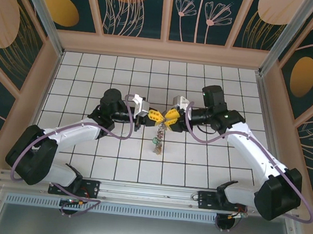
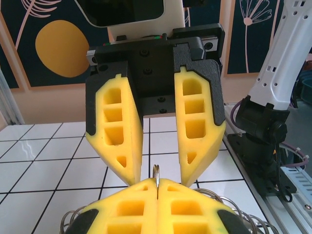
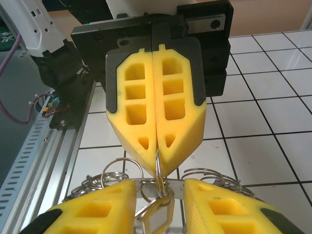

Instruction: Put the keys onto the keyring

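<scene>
From above, the keys [image 1: 158, 141] hang as a clump too small for us to count or colour. At the right wrist, the bottom edge cuts off the right claw [image 3: 160, 184], a pale shape [image 3: 157, 220] below is blurred, and the left claw [image 3: 157, 165] swallows the top of the thin ring [image 3: 159, 178].

This is a robotics lab test cell. A white bench [image 1: 111, 163] ruled with a black grid sits boxed in by aluminium posts [image 1: 41, 11] and tan framing. Printed wall panels [image 1: 135, 4] close the far, left and right sides, dark teal with gold discs and pink line-drawn plants. A white left arm [image 1: 72, 133] and right arm [image 1: 252, 145] are bolted to a metal rail [image 1: 148, 190] along the near edge, and purple cables [image 1: 117, 135] loop off them.
</scene>
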Available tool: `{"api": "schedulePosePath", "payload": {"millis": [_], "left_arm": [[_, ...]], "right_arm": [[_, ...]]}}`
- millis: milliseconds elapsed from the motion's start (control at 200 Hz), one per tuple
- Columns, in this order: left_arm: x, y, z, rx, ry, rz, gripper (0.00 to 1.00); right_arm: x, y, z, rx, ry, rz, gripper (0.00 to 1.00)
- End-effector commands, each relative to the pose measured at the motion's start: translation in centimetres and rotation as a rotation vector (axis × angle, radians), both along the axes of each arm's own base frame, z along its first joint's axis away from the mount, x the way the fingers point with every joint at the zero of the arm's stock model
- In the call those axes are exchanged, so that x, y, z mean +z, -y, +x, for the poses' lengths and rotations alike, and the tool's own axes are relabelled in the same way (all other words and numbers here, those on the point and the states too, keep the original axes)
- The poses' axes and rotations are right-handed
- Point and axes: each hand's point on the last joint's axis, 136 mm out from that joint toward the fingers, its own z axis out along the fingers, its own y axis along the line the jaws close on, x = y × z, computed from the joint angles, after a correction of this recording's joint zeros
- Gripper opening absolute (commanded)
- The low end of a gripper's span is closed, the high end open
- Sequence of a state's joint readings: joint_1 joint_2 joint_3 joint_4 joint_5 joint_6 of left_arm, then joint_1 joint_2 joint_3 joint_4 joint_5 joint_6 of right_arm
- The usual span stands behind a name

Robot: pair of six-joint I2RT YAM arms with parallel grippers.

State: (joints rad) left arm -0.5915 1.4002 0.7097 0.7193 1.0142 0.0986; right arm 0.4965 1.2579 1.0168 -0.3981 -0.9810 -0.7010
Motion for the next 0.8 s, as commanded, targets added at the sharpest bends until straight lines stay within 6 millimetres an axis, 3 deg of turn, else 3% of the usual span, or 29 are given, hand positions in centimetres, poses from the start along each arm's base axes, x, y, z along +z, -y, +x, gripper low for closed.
{"api": "schedulePosePath", "payload": {"millis": [0,90,305,370,571,796], "left_arm": [[2.8,0.3,-0.2,-0.03,0.077,-0.061,0.0],[2.8,0.3,-0.2,-0.03,0.077,-0.062,0.0],[2.9,0.2,-0.1,-0.017,0.076,-0.048,0.0],[2.1,0.3,0.2,-0.003,0.074,0.008,0.0],[-0.7,-0.2,0.6,0.024,0.091,0.175,0.17],[-2.4,-0.1,1.2,0.013,0.058,0.283,0.18]], "right_arm": [[1.6,-0.8,-0.3,0.057,0.035,0.048,0.28],[1.3,-0.8,-0.4,0.066,0.025,0.041,0.11],[-0.4,-0.5,0.0,0.033,0.003,-0.027,0.0],[-0.8,-0.4,0.2,0.013,0.011,-0.048,0.0],[-1.2,-0.5,1.4,-0.054,0.073,-0.112,0.0],[-1.6,-1.9,2.0,-0.058,0.126,-0.169,0.0]]}}
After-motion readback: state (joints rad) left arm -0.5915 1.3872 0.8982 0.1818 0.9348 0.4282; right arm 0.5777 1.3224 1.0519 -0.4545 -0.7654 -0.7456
